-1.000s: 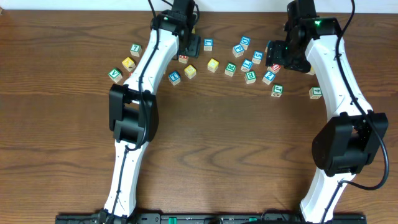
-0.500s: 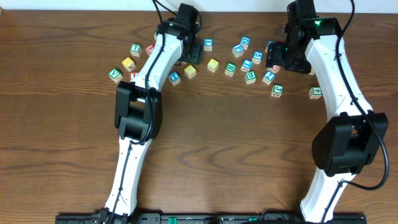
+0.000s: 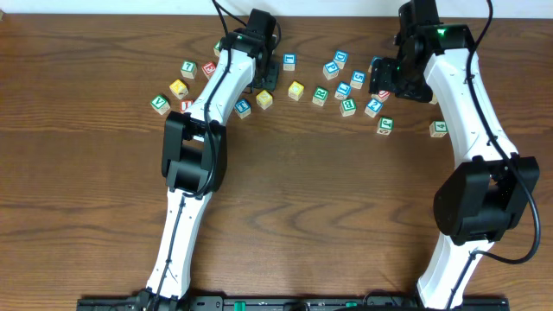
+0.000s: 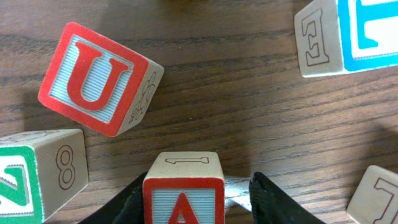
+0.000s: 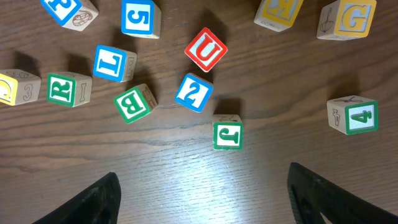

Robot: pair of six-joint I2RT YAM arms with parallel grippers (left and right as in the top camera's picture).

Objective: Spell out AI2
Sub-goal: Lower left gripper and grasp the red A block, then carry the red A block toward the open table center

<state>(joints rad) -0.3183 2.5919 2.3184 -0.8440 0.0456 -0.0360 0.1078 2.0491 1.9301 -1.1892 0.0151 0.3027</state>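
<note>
Overhead and wrist views, two arms over a wooden counter. The left arm extends from the near edge, bends at its dark elbow, and runs along a white forearm to the far side. There the wrist turns down, setting the left gripper over the left part of the block scatter. Its jaws are spread to either side of the red A block. The block lies close against one of the fingers and a visible gap separates it from the other, so the gripper is released, not clenched. A red U block lies tilted, just beyond and to the left.

The right arm rises from the near right, elbow held out to the right, forearm angled toward the far left. The right gripper hangs above the right-hand cluster, jaws wide apart and holding nothing. The blue 2 block rests on the counter below it, turned on a diagonal. It sits between a green B block and a green J block.
</note>
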